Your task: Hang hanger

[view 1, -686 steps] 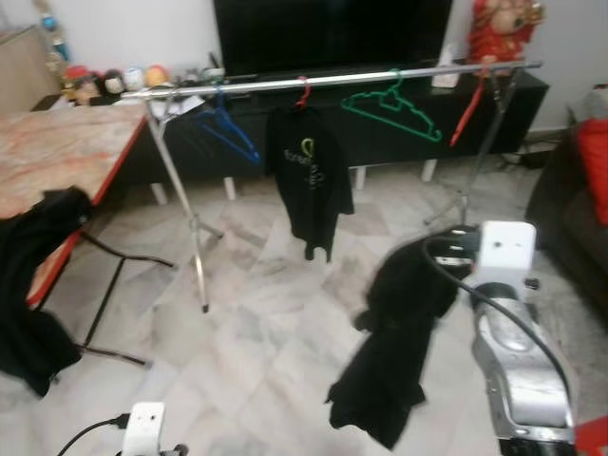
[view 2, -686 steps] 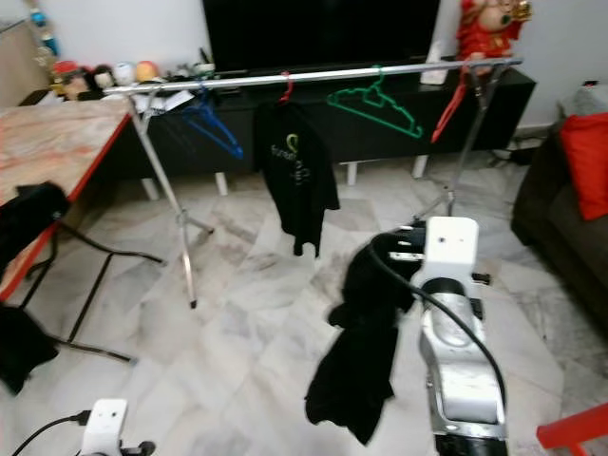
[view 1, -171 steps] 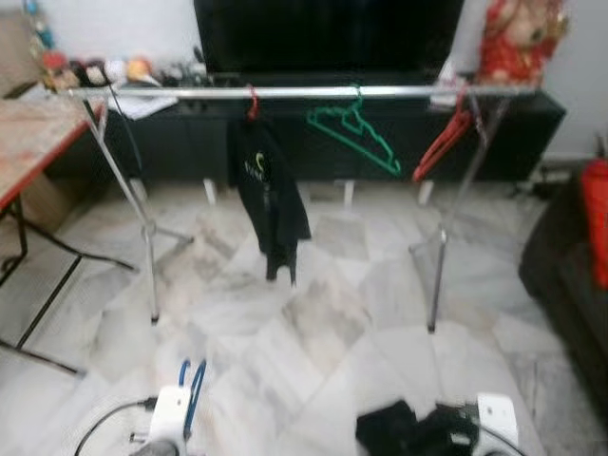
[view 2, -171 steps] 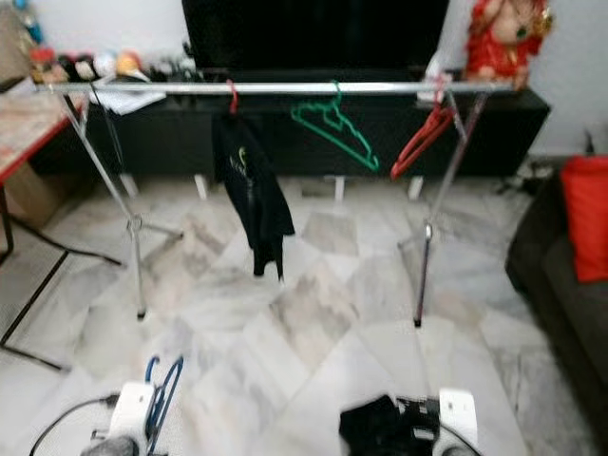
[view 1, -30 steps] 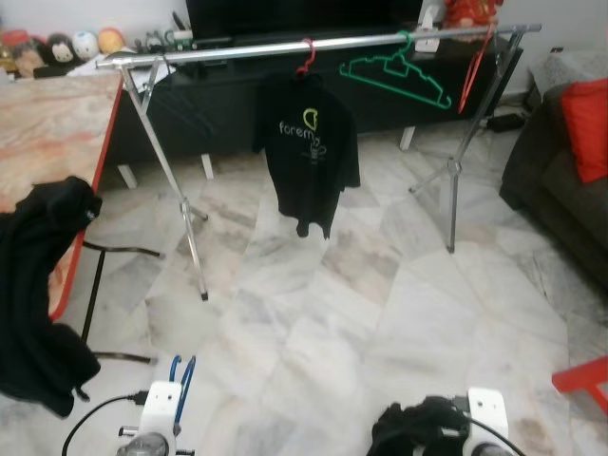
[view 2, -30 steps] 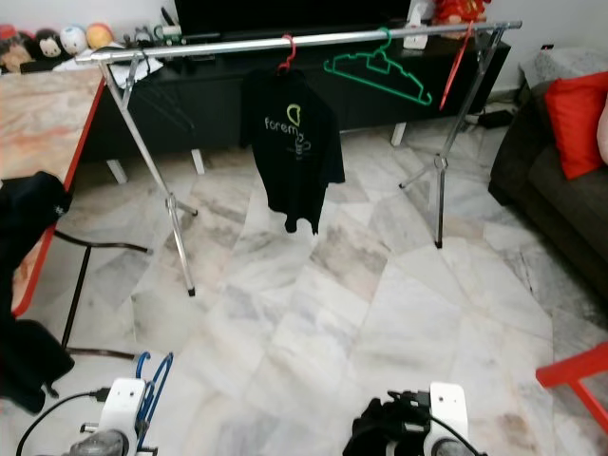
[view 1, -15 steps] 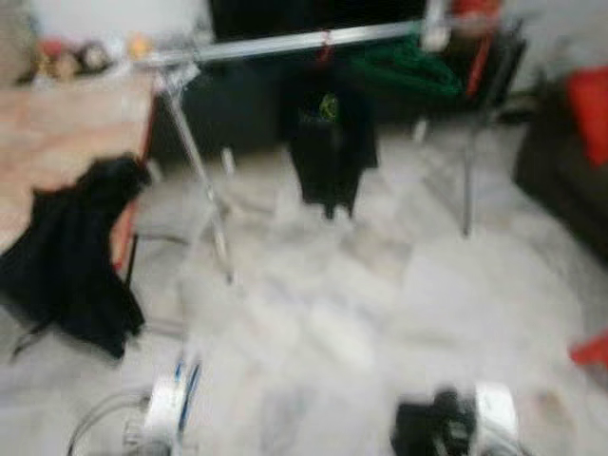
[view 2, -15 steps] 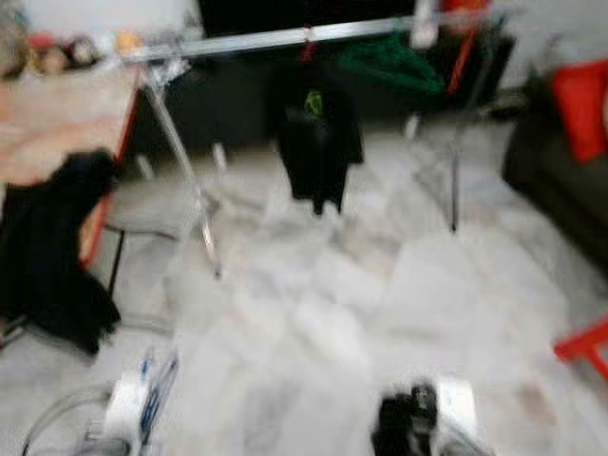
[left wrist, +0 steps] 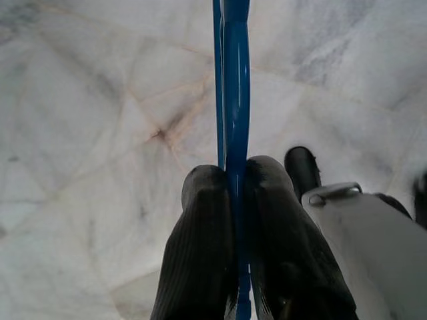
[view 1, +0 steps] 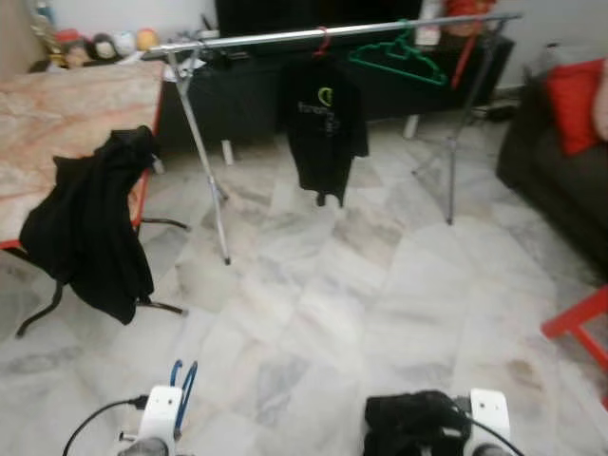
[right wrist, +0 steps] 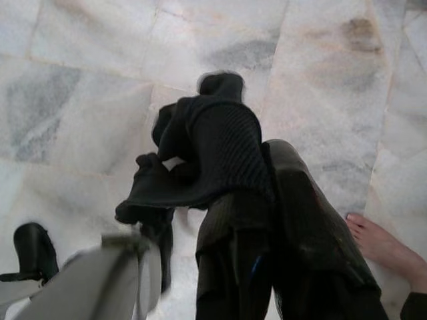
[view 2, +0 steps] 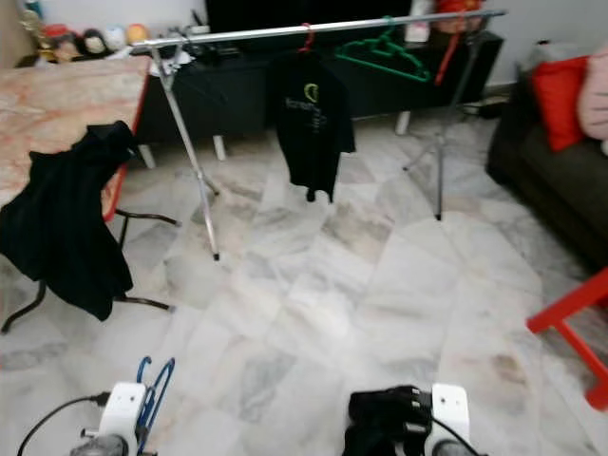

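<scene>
Left gripper: jaws clamped on blue hanger, low over marble floor. Right gripper: jaws clamped on black garment.

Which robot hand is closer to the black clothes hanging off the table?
Left. The left gripper, holding the blue hanger, is low on the same side as the black garment draped off the table. The right gripper is farther across.
</scene>
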